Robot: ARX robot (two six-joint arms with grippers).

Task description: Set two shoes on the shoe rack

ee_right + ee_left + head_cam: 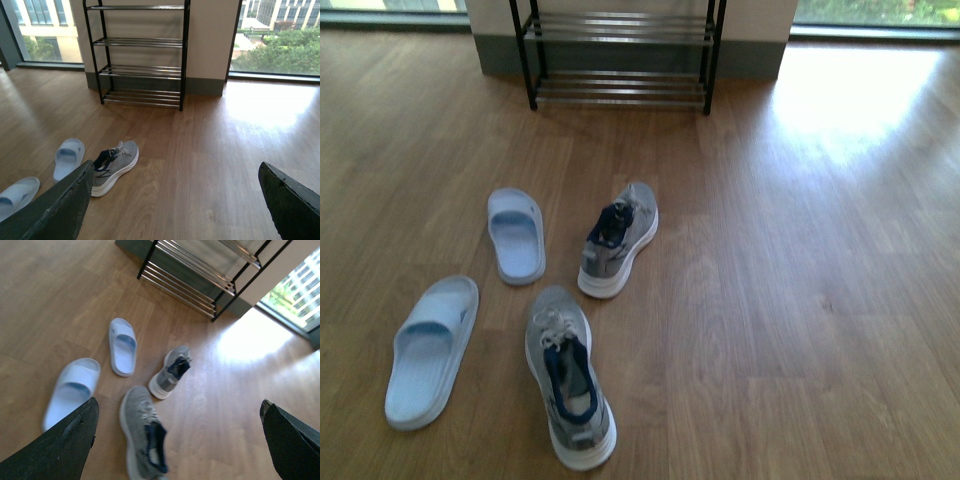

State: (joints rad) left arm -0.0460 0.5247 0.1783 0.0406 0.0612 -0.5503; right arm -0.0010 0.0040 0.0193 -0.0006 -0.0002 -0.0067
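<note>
Grey near sneaker (568, 385) and far sneaker (617, 243) lie on the floor (800, 300), apart from the shoe rack (620, 88); we read left gripper (179, 402) and right gripper (176, 164) spread, empty.

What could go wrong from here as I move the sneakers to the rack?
Two pale blue slippers lie close beside the near sneaker and far sneaker; a grasp could nudge or catch one. The shoe rack has thin bars with gaps; a sole set off-centre might tilt or slip. The sneakers lie at somewhat different angles, so each likely needs its own approach.
</note>
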